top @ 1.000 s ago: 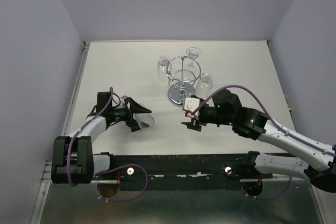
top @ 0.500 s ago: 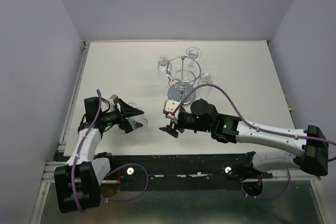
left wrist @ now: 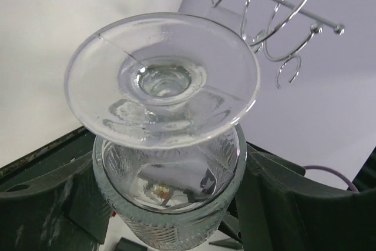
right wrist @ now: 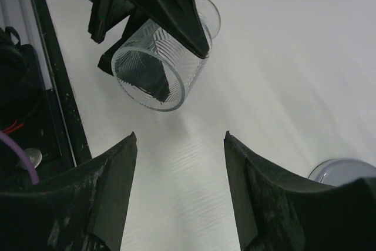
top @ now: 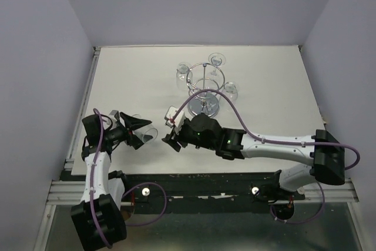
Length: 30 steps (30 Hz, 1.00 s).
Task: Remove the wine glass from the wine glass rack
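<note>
Over matte white table point(top: 129, 80), left gripper point(top: 140, 132) grips ribbed wine glass point(left wrist: 161, 80) (round foot).

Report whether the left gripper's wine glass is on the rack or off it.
Off. The left gripper holds the wine glass by its bowl, well apart from the wine glass rack.

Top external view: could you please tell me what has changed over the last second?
The right gripper swung left, from beside the wine glass rack toward the wine glass. The left gripper, holding that glass, drew back slightly leftward. The rack and its three hanging glasses stayed put.
</note>
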Each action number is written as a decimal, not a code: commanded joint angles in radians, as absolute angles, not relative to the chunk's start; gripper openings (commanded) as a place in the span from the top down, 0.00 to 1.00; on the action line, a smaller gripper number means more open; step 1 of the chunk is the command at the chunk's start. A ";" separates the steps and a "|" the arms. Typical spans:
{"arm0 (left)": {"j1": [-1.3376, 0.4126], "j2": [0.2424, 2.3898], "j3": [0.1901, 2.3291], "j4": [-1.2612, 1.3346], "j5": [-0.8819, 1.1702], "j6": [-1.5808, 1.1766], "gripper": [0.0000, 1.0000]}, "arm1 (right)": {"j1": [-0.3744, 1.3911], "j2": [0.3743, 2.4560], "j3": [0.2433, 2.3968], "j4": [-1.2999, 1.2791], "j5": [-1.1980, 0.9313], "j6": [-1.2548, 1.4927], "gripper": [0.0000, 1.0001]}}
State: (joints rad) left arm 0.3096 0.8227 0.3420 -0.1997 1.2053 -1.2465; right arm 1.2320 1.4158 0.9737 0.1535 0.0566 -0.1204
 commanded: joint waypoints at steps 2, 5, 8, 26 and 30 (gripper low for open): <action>0.405 0.801 0.397 -0.418 1.164 -1.241 1.00 | 1.249 1.529 1.084 0.183 0.296 0.049 0.32; 0.413 0.798 0.419 -0.507 1.170 -1.232 1.00 | 1.247 1.591 1.149 0.189 0.302 0.057 0.32; 0.411 0.807 0.429 -0.564 1.192 -1.236 1.00 | 1.249 1.646 1.198 0.215 0.270 0.045 0.33; 0.413 0.922 0.541 -0.588 1.252 -1.304 1.00 | 1.246 1.766 1.273 0.252 0.198 -0.026 0.39; 0.413 0.930 0.534 -0.591 1.250 -1.301 1.00 | 1.239 1.761 1.269 0.279 0.184 -0.051 0.59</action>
